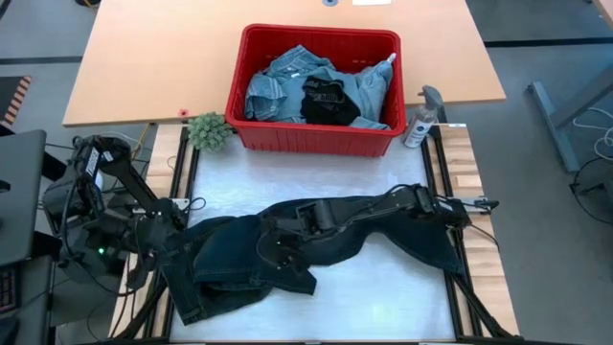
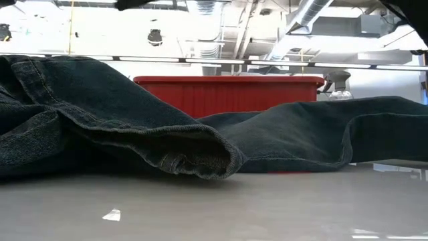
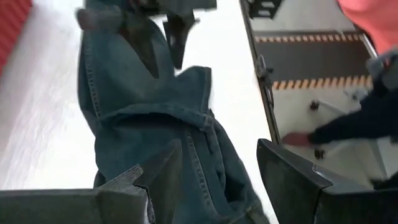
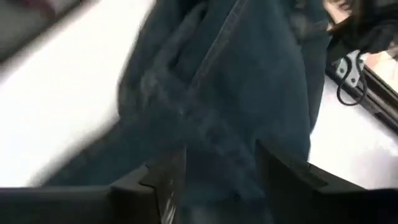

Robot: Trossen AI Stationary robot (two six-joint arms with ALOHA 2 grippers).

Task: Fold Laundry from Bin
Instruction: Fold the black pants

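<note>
Dark jeans [image 1: 249, 251] lie spread across the near half of the counter [image 1: 316, 182], reaching from near the left edge almost to the right edge. The bulk of the cloth is bunched toward the near-left corner, where one fold runs close to the near edge; a narrower stretch of them trails off toward the right edge.

The right hand [image 1: 273, 244] reaches in from the right edge and is held well above the middle of the jeans. Its wrist view shows the two fingers [image 4: 158, 183] standing apart with denim under and between them, not clamped. The left hand [image 1: 170, 230] is at the left edge, over the near-left part of the jeans; its fingers [image 3: 155, 177] also stand apart, with denim lying below the gap and nothing pinched.

The red bin [image 1: 316, 134] stands at the far edge of the white working surface, centred. It holds light blue denim [image 1: 278, 86] and a black garment [image 1: 330, 101]. A small green plant [image 1: 211, 131] sits just beside the bin's left wall, and a spray bottle [image 1: 421, 117] just beside its right wall.

Open counter lies between the bin and the jeans, a clear band running from the left edge to the right edge. More bare surface shows near the near-right corner.
</note>
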